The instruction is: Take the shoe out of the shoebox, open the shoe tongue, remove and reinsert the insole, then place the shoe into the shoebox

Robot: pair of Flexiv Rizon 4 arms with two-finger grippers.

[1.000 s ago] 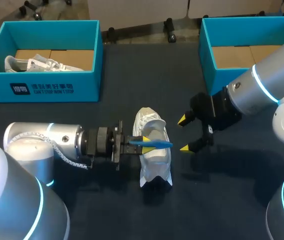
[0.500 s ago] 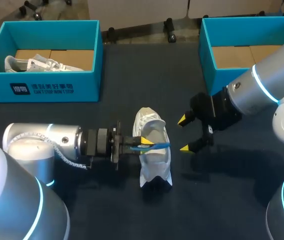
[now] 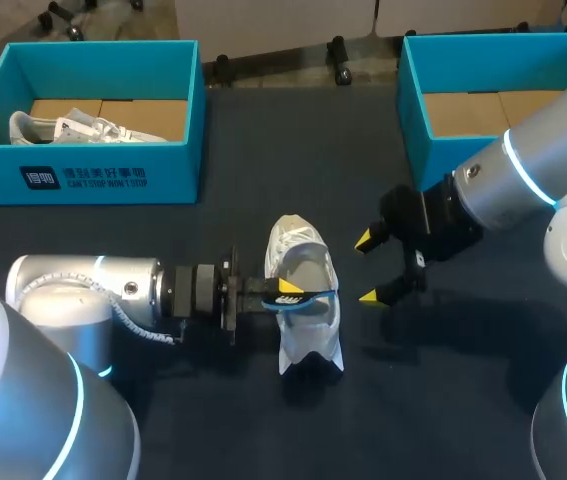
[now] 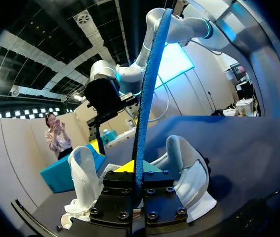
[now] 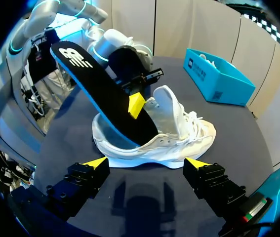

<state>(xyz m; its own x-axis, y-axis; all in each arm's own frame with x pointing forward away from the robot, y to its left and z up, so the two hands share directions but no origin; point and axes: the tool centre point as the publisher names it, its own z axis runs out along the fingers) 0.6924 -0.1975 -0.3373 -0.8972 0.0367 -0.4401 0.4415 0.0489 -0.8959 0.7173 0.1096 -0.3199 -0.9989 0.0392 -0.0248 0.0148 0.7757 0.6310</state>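
Your shoe point(image 3: 303, 335) stands on its sole on the table point(image 3: 463, 400), about midway between the left and right edges and nearer the near edge than the far one. It is out of both boxes. In the right wrist view the shoe point(image 5: 179, 133) shows its tongue lifted and its opening exposed.

Your left gripper point(image 3: 288, 291) comes in from the left edge and is clamped on the insole point(image 3: 315, 294), one finger on each face. The left wrist view confirms this: the insole point(image 4: 147, 98) runs edge-on between that gripper's point(image 4: 134, 170) fingers, with the shoe point(image 4: 184, 163) ahead of it. The right wrist view shows the insole point(image 5: 100, 94) slanted, its lower end inside the shoe opening and its upper end raised clear above the shoe.

Your right gripper point(image 3: 368, 268) hangs just beside the shoe on its right, not touching it. Its fingers are spread wide and hold nothing, as its own wrist view shows point(image 5: 145, 163).

One shoebox point(image 3: 83, 175) sits at the far left corner with a second shoe point(image 3: 63, 128) inside. The other shoebox point(image 3: 413, 100) sits at the far right corner
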